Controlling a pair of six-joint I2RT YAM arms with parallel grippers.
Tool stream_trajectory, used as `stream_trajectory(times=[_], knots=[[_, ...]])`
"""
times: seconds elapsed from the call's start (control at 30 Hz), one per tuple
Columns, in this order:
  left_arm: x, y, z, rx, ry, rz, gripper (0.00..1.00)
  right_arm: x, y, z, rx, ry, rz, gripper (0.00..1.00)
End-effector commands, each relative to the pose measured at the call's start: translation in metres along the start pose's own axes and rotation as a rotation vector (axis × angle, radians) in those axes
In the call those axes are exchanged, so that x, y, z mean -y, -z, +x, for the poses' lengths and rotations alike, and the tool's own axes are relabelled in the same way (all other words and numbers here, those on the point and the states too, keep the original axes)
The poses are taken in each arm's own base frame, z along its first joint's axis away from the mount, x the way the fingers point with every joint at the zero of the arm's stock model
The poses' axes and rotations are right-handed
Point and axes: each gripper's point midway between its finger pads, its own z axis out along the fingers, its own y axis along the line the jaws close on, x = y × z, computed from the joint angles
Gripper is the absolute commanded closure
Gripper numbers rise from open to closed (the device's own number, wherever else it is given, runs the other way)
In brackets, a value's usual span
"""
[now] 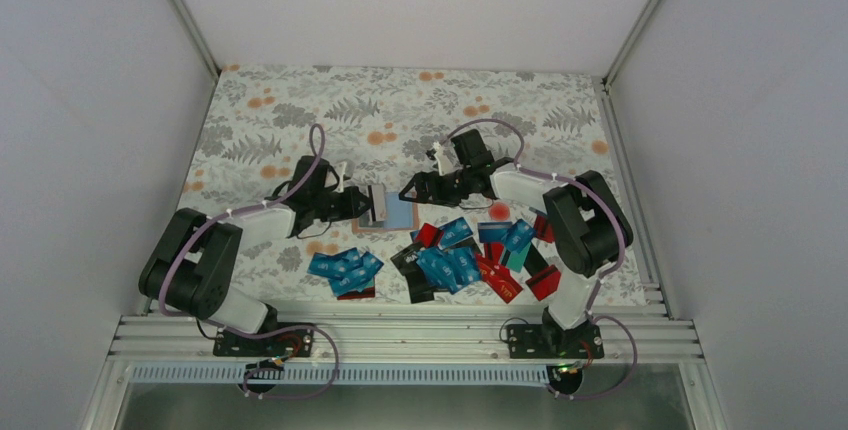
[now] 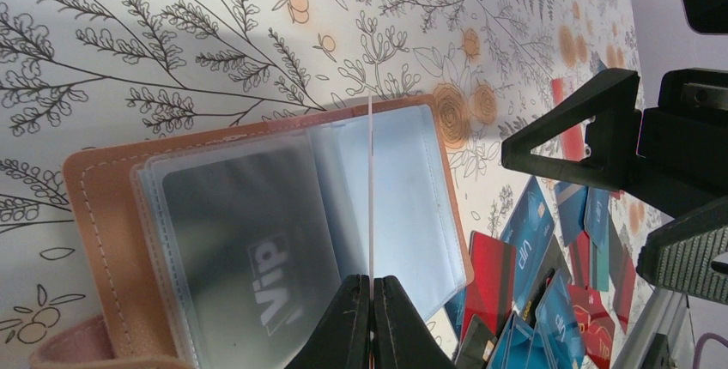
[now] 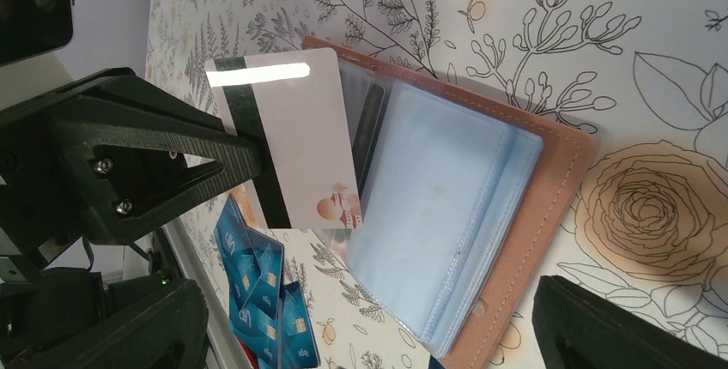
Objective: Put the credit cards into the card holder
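Note:
The tan-pink card holder [image 1: 398, 214] lies open on the floral cloth, its clear sleeves facing up [image 2: 94, 206] [image 3: 549, 214]. A black "VIP" card [image 2: 270, 283] sits in one left-hand sleeve. My left gripper [image 1: 362, 200] [image 2: 371, 281] is shut on a pale card with a black stripe [image 3: 292, 142], held on edge [image 2: 370, 180] over the holder's middle fold. My right gripper [image 1: 410, 193] [image 3: 365, 317] stands open just right of the holder, with nothing between its fingers [image 2: 584, 129]. Loose credit cards lie in piles [image 1: 345, 270] [image 1: 465, 260].
The blue, red and black cards [image 2: 524, 300] [image 3: 257, 292] spread along the near side of the cloth, between the holder and the metal rail [image 1: 400, 335]. White walls [image 1: 100, 100] close in the table on the left, right and back.

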Motion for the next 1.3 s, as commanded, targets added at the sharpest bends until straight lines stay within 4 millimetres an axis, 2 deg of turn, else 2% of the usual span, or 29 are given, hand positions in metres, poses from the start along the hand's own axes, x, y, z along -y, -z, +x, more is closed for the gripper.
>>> stream_trajectory(times=[0.0,0.5,1.27], knots=[[-0.009,-0.001,-0.001,0.020,0.009,-0.024,0.98,0.008,-0.006,0.004,-0.009,0.003,-0.012,0.05],[-0.010,-0.007,0.007,-0.005,0.044,0.005,0.98,0.012,-0.011,0.009,-0.028,-0.013,-0.027,0.06],[-0.004,-0.016,0.017,-0.001,0.192,0.125,0.98,0.019,-0.013,0.030,-0.046,-0.059,-0.035,0.08]])
